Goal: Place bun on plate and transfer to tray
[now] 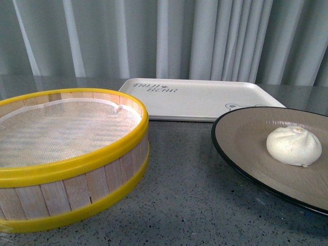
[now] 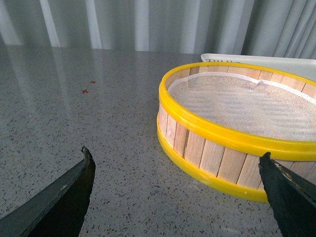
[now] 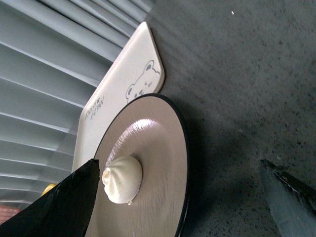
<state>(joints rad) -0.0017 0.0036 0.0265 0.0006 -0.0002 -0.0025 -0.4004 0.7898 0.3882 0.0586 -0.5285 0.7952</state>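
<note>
The plate (image 1: 241, 138) is cut off by the right edge of the front view, so only its left part shows. Its black rim hides the near right corner of the tray (image 1: 205, 100) and most of the small bear drawing there. I cannot tell whether plate and tray touch. The grey lettering on the tray is clear enough to read. The round wooden steamer basket (image 1: 72, 164) with yellow bands runs off the left edge, and a white mesh liner covers its inside. All of this stands on a speckled grey table (image 1: 195, 195) before a pale curtain (image 1: 205, 36).

In my left wrist view the tray is only a thin sliver behind the basket. In my right wrist view one dark finger (image 3: 59, 207) covers part of the plate and the far end of the tray.

My left gripper (image 2: 177, 153) is spread wide and holds nothing. It hangs above the table just beside the basket, without touching it.

My right gripper (image 3: 178, 163) is also spread wide and empty, over the plate's edge and the bare table.

The bun (image 1: 294, 146) sits upright on the plate's tan inside, toward its right half, pleated top up. The plate stands on the table, just in front of the tray.
</note>
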